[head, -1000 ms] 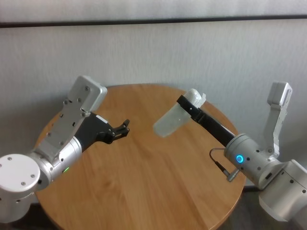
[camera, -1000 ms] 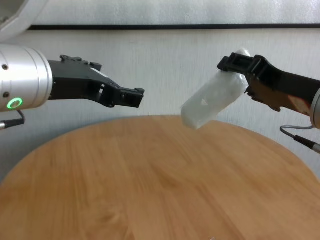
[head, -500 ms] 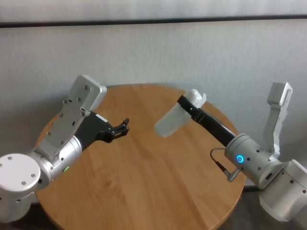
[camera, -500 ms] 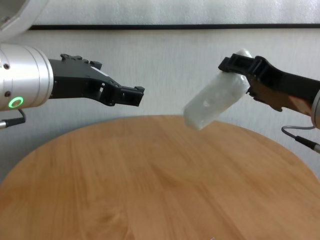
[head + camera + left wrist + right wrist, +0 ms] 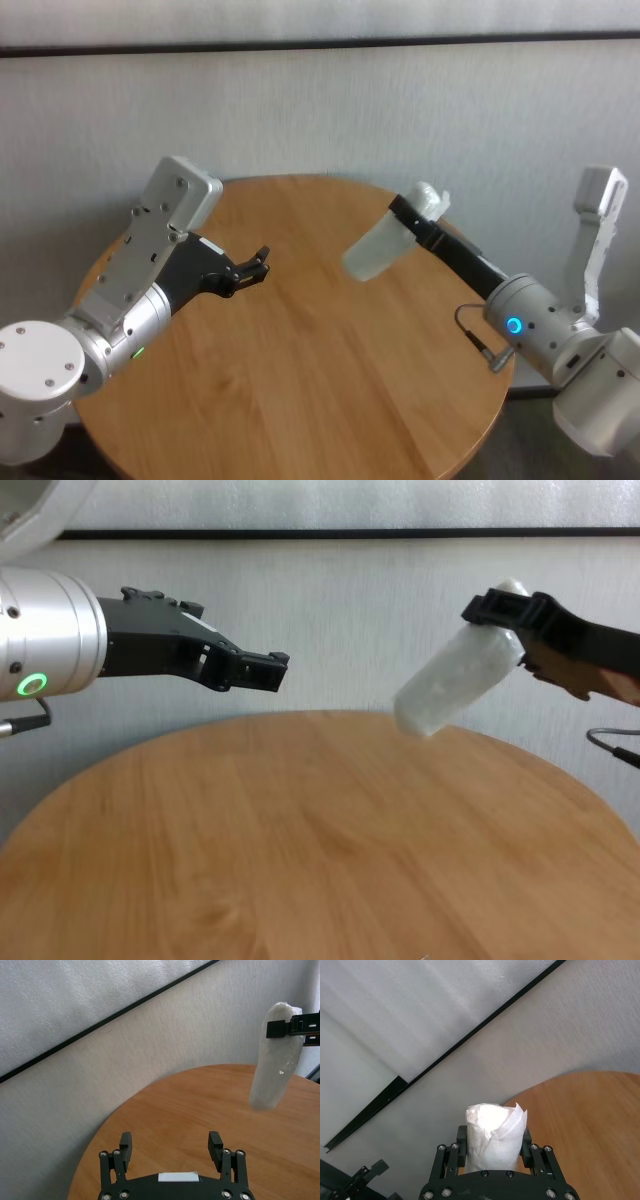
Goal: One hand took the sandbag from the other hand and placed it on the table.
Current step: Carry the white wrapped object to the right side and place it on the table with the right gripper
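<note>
Chest view: sandbag (image 5: 455, 685) is pinched at its top end by right gripper (image 5: 510, 615) — soft, slick-skinned, holding its straight shape — mid-body grasp advised; left gripper (image 5: 268, 670) spread, empty.

In the right wrist view the right gripper (image 5: 492, 1147) hides the lower length of the sandbag (image 5: 495, 1132), so only its crumpled top end shows between the 2 fingers. In the chest view that gripper's wrist is cut off by the picture's right edge, and the table (image 5: 300, 860) runs out of frame at the bottom. In the left wrist view the left gripper (image 5: 171, 1144) is cropped at the bottom edge, leaving its 2 fingers and the palm's front edge with a white label.
</note>
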`<action>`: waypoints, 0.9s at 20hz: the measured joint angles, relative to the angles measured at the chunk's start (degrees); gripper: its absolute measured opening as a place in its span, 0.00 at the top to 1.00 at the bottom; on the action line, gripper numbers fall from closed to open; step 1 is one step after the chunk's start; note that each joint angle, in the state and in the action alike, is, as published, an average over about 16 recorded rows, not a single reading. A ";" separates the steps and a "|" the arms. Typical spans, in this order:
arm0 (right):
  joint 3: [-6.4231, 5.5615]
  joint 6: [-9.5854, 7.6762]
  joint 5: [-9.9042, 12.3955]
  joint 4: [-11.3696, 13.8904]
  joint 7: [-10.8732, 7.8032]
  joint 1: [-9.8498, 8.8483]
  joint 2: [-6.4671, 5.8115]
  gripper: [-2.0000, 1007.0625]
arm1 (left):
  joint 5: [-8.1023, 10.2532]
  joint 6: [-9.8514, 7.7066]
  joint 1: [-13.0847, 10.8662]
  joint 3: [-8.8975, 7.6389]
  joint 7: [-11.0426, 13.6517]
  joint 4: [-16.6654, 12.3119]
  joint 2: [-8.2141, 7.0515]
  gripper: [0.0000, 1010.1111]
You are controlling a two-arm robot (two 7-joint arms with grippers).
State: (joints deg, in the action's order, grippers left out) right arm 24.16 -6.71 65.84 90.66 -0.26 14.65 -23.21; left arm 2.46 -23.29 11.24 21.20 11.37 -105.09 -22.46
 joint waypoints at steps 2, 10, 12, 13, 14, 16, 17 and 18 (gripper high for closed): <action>-0.39 -0.13 -0.39 -0.25 0.40 0.02 -0.08 0.40 | 0.01 0.00 -0.01 0.01 -0.03 -0.02 -0.01 0.01; -1.88 -0.70 -2.15 -1.78 1.59 0.27 -0.48 0.40 | 0.05 -0.02 -0.04 0.03 -0.12 -0.07 -0.02 0.01; -2.25 -0.92 -2.68 -2.27 1.89 0.36 -0.62 0.40 | 0.06 -0.02 -0.05 0.03 -0.13 -0.08 -0.02 0.01; -2.43 -1.04 -2.94 -2.51 2.01 0.39 -0.70 0.40 | 0.06 -0.03 -0.05 0.03 -0.14 -0.09 -0.02 0.01; -2.60 -1.18 -3.19 -2.74 2.13 0.43 -0.78 0.40 | 0.06 -0.03 -0.05 0.03 -0.14 -0.09 -0.02 0.01; -2.96 -1.45 -3.64 -3.15 2.38 0.46 -0.95 0.40 | 0.07 -0.04 -0.06 0.03 -0.15 -0.10 -0.02 0.01; -3.14 -1.59 -3.85 -3.31 2.51 0.47 -1.02 0.40 | 0.07 -0.04 -0.06 0.03 -0.16 -0.10 -0.02 0.01; -3.33 -1.73 -4.07 -3.48 2.65 0.47 -1.11 0.40 | 0.07 -0.04 -0.06 0.03 -0.16 -0.11 -0.02 0.01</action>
State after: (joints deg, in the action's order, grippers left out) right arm 20.84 -8.44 61.78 87.18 2.40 15.13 -24.32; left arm 2.53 -23.33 11.18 21.23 11.21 -105.20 -22.48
